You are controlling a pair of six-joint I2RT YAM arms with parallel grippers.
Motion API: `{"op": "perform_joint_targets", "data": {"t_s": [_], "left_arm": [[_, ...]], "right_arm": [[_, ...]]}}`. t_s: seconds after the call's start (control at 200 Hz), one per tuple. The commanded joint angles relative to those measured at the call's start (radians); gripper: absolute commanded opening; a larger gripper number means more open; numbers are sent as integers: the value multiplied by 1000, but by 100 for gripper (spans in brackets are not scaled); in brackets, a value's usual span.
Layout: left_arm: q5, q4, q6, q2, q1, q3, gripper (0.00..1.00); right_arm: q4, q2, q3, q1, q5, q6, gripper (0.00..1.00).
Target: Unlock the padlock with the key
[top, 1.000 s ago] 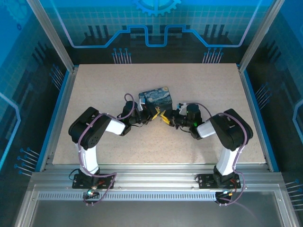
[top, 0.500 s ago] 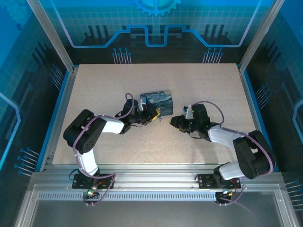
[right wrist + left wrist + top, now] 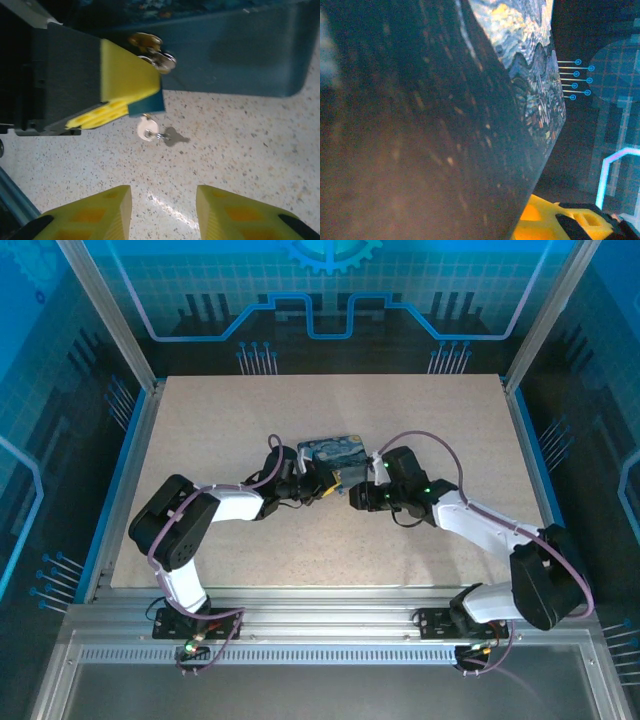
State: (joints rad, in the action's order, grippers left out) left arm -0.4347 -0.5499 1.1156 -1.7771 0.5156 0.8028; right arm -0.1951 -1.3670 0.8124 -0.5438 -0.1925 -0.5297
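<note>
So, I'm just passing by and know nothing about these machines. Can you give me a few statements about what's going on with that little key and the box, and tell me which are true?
1. The right gripper is holding the key. False: its fingers are apart and empty, and the key sits in the padlock.
2. The key is close in front of the tin. True.
3. The key is already in the padlock. True: the padlock sits at the tin's front wall, and the key is in its keyhole.
4. The tin's lid has a swirling starry-night print. True.
</note>
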Motion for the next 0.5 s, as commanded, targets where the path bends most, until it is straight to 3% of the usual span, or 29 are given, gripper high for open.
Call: {"op": "perform_joint_targets", "data": {"t_s": [0.0,0.495], "left_arm": [[-5,-10,-24,22,6,33,0],[-18,-27,-18,16,6,32,0]], "right_arm": [[-57,-52,47,-18,55,76,42],[-71,-198,180,-89,127,158,43]]}}
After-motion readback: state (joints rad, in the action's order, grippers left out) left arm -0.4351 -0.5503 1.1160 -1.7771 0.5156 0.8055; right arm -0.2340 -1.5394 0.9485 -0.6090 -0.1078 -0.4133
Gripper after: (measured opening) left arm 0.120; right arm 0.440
